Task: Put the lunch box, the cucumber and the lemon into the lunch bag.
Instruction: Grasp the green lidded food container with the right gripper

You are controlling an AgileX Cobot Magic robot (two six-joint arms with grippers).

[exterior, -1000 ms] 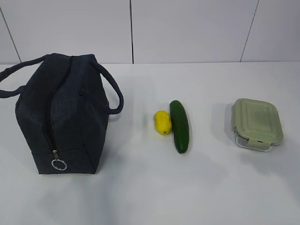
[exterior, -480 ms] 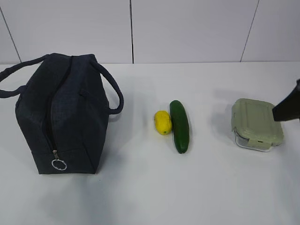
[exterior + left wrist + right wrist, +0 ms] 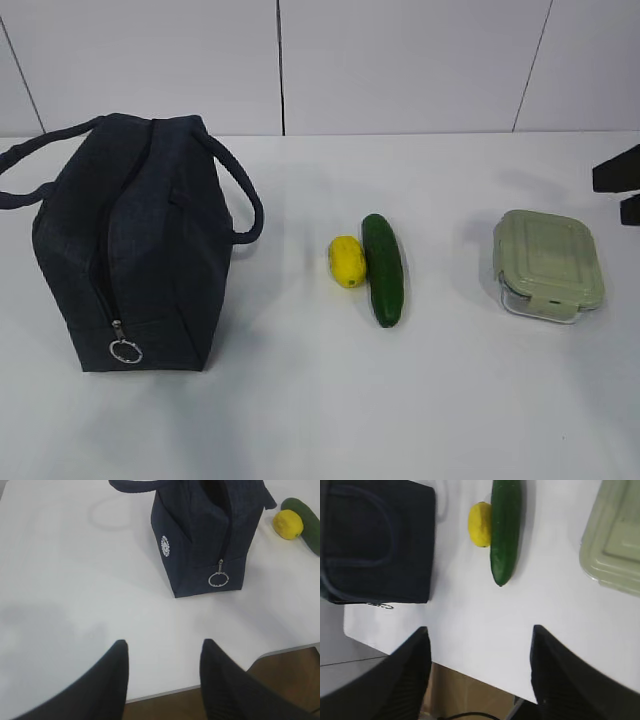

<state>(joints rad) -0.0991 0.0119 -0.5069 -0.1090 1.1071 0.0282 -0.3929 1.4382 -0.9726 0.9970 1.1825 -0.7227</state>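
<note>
The navy lunch bag stands at the table's left, zipper closed, ring pull low on its near end; it also shows in the left wrist view and the right wrist view. The yellow lemon lies against the dark green cucumber at the middle; both show in the right wrist view, lemon, cucumber. The lunch box with its sage-green lid sits at the right, its corner in the right wrist view. My right gripper is open and empty; its tips enter at the right edge. My left gripper is open and empty over the near table edge.
The white table meets a white panelled wall behind. Its near edge shows under the left gripper, with brown floor below. In the left wrist view the lemon and cucumber lie to the bag's right.
The right gripper came into the exterior view at the right edge, first over the lunch box's right side, and now sits higher and farther right, clear of the box. Objects have not moved.
</note>
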